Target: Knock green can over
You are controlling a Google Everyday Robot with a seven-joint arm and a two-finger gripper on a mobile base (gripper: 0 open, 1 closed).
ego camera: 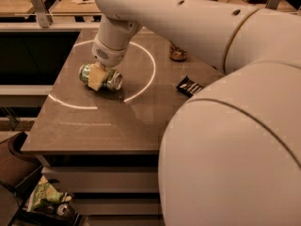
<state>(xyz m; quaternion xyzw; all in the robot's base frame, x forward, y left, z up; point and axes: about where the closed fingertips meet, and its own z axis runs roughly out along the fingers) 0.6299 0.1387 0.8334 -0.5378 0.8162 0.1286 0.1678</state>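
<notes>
The gripper is down at the table, right over the one green can, which lies on its side beneath it. I cannot tell whether it grips the can. Off to the gripper's right stands one orange-brown can, and one dark snack packet lies flat.

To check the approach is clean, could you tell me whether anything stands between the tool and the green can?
Nothing visible does. The tool is right on the green can, which lies on its side on the table. The orange-brown can and the dark packet lie apart, farther along the table.
</notes>
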